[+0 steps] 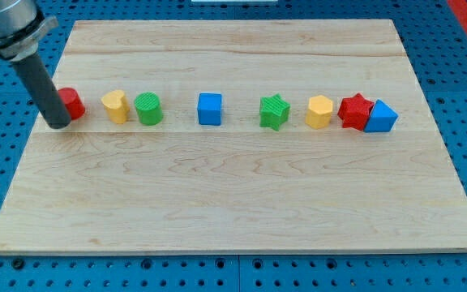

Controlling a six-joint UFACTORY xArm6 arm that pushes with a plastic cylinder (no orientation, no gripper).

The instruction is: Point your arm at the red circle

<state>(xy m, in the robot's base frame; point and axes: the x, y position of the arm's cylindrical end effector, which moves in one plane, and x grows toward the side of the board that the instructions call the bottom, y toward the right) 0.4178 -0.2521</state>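
Note:
The red circle block (72,103) sits at the left end of a row of blocks on the wooden board (233,195). The dark rod comes down from the view's top left. My tip (57,124) rests on the board right at the red circle's left side, touching or nearly touching it, and the rod hides part of that block.
To the right of the red circle, in a row: a yellow block (115,106), a green circle (148,109), a blue cube (210,109), a green star (274,112), a yellow block (319,112), a red star (355,110), a blue block (382,117). Blue pegboard surrounds the board.

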